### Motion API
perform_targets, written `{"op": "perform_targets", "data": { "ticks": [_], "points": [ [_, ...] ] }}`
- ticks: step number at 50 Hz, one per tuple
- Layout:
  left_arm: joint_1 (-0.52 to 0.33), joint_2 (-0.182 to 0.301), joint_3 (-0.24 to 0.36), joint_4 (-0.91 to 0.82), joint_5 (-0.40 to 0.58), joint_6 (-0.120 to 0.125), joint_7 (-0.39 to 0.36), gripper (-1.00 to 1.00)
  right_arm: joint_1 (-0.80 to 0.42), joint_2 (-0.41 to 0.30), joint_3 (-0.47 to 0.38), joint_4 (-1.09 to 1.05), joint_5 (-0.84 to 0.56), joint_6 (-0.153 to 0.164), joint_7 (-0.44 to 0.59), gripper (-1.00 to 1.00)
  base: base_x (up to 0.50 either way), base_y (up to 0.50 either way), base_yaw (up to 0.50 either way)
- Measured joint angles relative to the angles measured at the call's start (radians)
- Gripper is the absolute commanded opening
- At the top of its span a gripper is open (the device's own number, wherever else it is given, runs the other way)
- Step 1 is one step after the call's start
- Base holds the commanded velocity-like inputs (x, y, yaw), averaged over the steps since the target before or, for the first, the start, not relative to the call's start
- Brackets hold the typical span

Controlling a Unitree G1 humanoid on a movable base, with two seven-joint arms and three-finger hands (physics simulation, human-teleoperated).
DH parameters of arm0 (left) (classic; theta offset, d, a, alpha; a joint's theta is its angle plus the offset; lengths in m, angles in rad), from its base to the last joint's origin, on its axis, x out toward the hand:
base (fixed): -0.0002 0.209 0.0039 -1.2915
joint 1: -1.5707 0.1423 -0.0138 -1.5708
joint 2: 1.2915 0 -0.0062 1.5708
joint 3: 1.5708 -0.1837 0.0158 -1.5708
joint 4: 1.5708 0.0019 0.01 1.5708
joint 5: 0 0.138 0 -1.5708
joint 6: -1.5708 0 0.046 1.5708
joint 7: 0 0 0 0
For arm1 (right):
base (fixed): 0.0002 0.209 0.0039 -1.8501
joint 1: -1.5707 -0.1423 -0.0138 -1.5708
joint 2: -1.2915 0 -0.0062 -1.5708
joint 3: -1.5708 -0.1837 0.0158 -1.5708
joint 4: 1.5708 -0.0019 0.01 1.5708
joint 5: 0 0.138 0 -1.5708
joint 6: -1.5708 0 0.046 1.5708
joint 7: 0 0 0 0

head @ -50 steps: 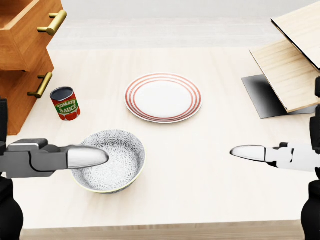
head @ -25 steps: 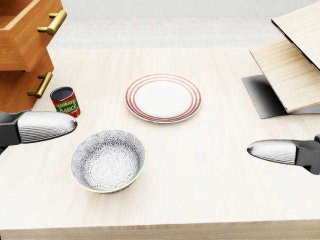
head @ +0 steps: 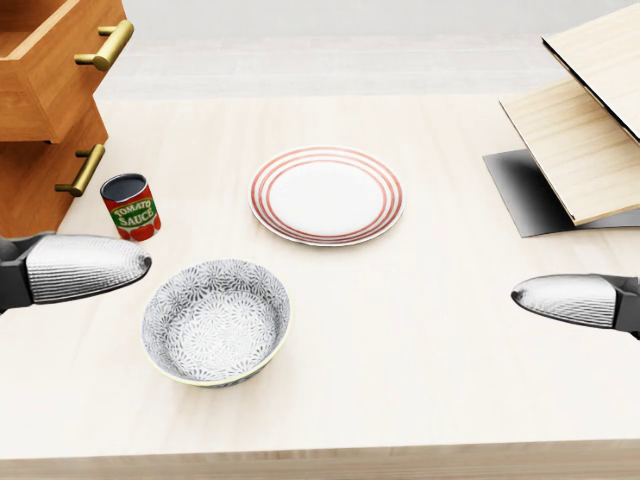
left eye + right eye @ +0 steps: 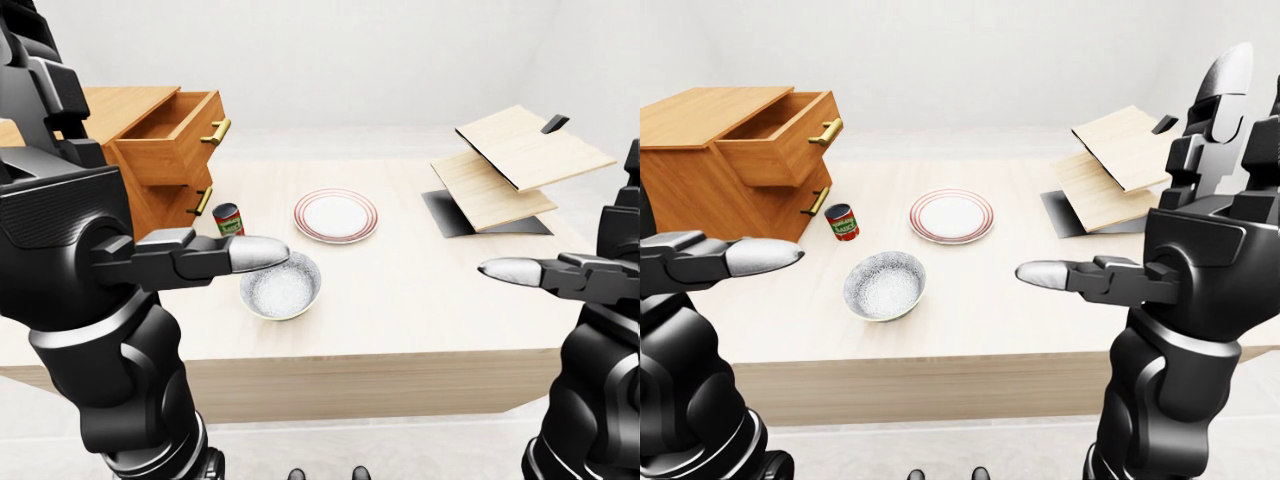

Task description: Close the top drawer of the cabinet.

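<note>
A wooden cabinet (image 4: 710, 160) stands at the table's left end. Its top drawer (image 4: 780, 140) is pulled out, with a brass handle (image 4: 826, 131) on its face; the lower drawer (image 3: 78, 170) is shut. My left hand (image 3: 85, 267) hovers open above the table, below the cabinet and left of a patterned bowl (image 3: 216, 320). My right hand (image 3: 565, 299) hovers open at the right of the head view, holding nothing. Neither hand touches the drawer.
A tomato sauce can (image 3: 131, 207) stands by the cabinet's lower drawer. A red-ringed plate (image 3: 326, 195) lies mid-table. Tilted wooden boards (image 3: 580, 140) rest on a dark stand at the right. The table's near edge (image 3: 320, 455) runs along the bottom of the head view.
My left hand drew back to the left and rose off the bowl, then dipped slightly. My right hand withdrew to the right. The drawer has not moved.
</note>
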Motion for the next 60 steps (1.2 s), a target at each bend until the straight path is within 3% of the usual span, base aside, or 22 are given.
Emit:
{"op": "perform_targets", "data": {
  "ticks": [35,60],
  "points": [
    [0.066,-0.028,-0.011,-0.016,0.013,0.0,-0.016,1.0,-0.001,-0.009,0.008,0.033,-0.006,0.0,-0.007,1.0,0.0,0.0,0.0],
    [0.079,-0.023,-0.006,-0.007,0.015,0.0,-0.01,1.0,0.016,0.003,0.034,0.032,-0.031,0.0,0.032,1.0,0.1,0.49,0.0]
  ]
}}
